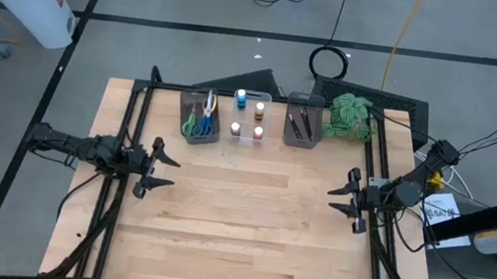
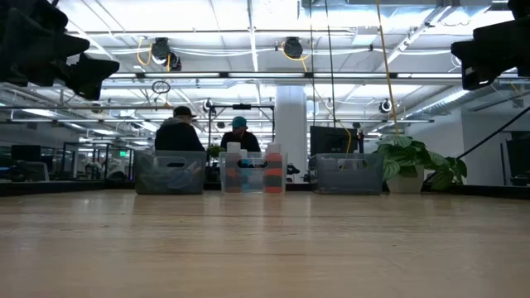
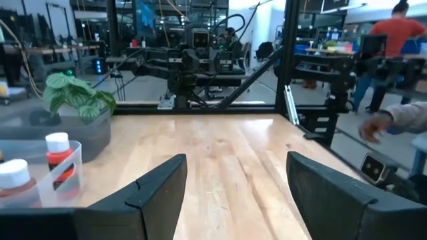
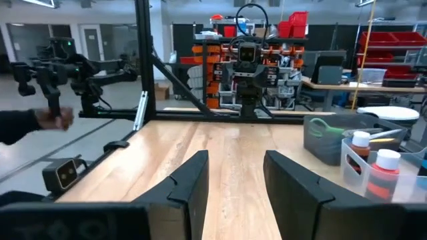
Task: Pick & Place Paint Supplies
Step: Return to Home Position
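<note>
While both arms hang at the sides, bench (image 1: 238,232): a pale wooden top, bare across its middle and near part; everything is lined up along the far edge.
Room: a grey floor crossed by dark lines is seen around the bench; a person in a dark top (image 2: 178,134) is seated beyond the bins, another alongside, under ceiling lights.
Left grey bin (image 2: 170,174): scissors (image 1: 200,123) are held inside, with green and blue handles showing.
Clear bin (image 1: 248,119): set between the two grey ones; small white-capped pots (image 1: 259,111) are stood in it, with a blue pot (image 1: 241,95) at the back.
Right grey bin (image 2: 348,174): thin dark brushes (image 1: 304,122) are laid inside; a leafy plant (image 1: 350,115) is placed just beside it.
Left gripper (image 3: 237,167): raised over the bench's left edge and pointed inward, fingers spread wide, nothing held.
Right gripper (image 4: 235,167): raised over the right edge and pointed inward, fingers parted less widely, nothing held.
</note>
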`<action>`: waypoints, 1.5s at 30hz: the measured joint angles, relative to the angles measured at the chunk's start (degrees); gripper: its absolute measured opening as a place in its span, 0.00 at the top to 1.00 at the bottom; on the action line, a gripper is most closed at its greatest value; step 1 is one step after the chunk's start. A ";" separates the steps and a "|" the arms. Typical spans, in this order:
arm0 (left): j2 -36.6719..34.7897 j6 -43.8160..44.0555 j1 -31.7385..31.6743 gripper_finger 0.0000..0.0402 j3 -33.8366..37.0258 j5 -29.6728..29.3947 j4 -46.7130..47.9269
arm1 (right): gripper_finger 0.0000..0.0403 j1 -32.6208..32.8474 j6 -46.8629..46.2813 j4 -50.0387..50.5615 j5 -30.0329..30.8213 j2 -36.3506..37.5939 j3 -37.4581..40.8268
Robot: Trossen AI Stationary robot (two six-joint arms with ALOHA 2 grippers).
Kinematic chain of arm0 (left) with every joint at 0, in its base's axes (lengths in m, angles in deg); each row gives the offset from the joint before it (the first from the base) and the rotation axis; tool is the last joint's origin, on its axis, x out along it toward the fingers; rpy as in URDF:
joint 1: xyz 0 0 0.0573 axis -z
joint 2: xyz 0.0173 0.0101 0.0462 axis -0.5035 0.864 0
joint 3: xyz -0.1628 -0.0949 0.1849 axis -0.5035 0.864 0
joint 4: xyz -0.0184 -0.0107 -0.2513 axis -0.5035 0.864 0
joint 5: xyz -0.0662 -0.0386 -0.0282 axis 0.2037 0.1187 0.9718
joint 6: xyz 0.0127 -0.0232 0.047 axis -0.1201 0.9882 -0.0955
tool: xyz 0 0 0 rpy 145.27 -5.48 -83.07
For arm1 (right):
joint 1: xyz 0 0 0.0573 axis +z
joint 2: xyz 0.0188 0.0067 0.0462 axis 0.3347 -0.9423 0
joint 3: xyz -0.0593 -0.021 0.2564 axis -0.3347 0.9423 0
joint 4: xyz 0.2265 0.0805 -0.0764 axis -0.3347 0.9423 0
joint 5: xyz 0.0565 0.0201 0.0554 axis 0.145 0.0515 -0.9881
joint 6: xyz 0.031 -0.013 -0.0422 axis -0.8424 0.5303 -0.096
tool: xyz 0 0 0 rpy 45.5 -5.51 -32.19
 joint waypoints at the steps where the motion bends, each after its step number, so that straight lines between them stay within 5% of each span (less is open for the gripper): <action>1: 0.00 -0.93 0.00 0.33 0.00 0.00 0.00 | 0.68 0.00 0.30 -0.21 -0.01 -0.02 0.00; 7: 0.00 -6.36 0.00 0.33 0.00 -0.02 -0.30 | 0.68 0.00 0.52 -0.50 -0.01 -0.04 0.07; 45: 0.00 -4.91 0.00 0.33 0.09 -0.09 -1.97 | 0.68 0.02 0.45 -0.76 -0.03 -0.06 0.17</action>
